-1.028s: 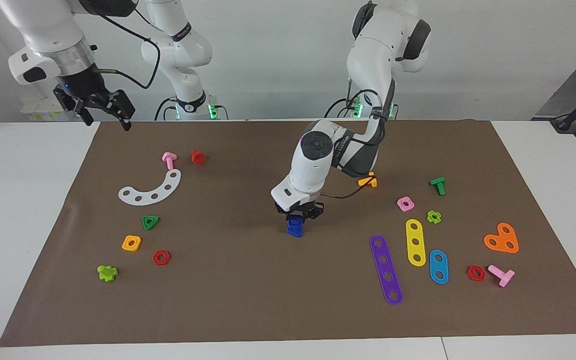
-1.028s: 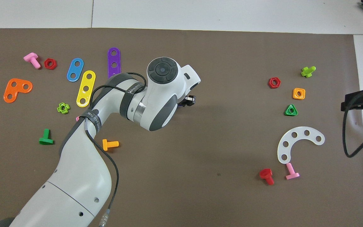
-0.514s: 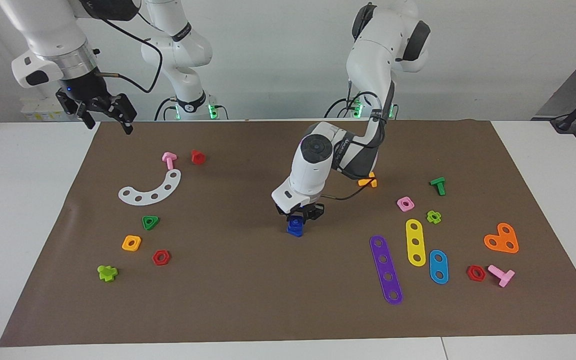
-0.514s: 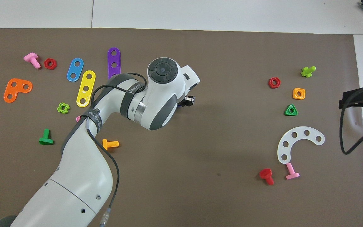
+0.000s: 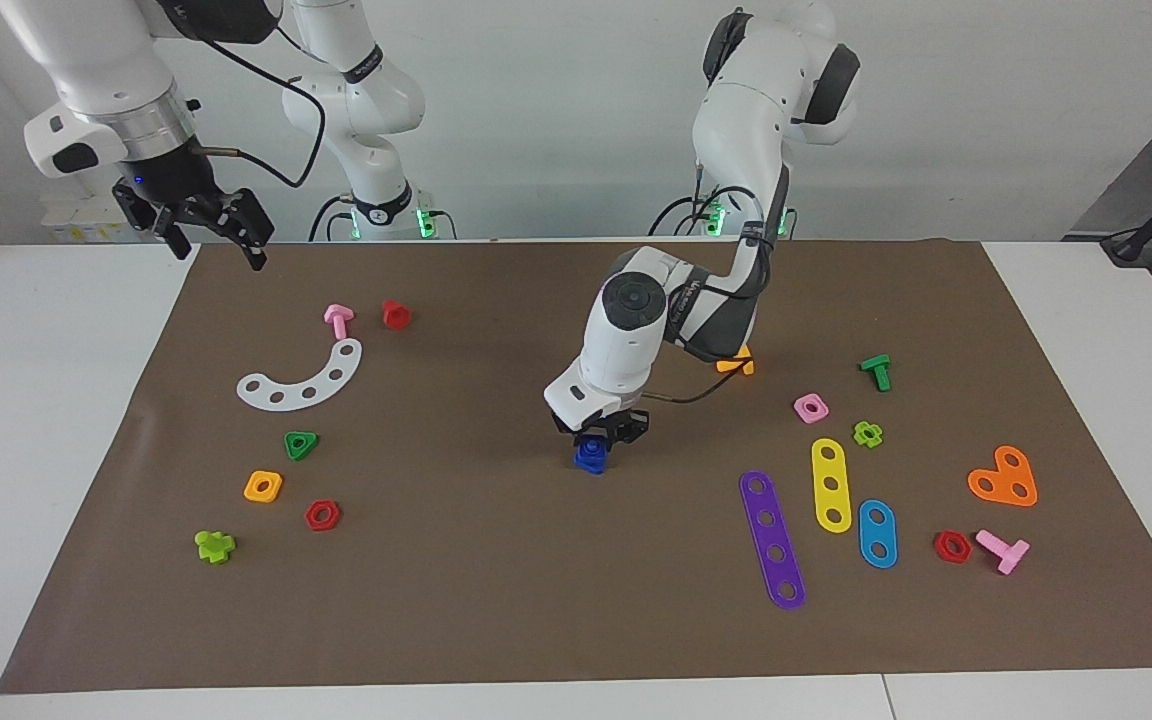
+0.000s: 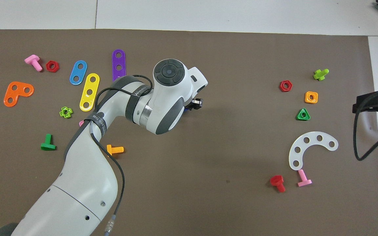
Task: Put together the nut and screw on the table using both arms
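Left end effector (image 5: 600, 433) grips blue screw (image 5: 591, 453) mid-mat.

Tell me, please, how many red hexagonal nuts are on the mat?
2. One red hexagonal nut lies toward the right arm's end, beside the orange-yellow nut; the other toward the left arm's end, beside the pink bolt. The left arm may hide more.
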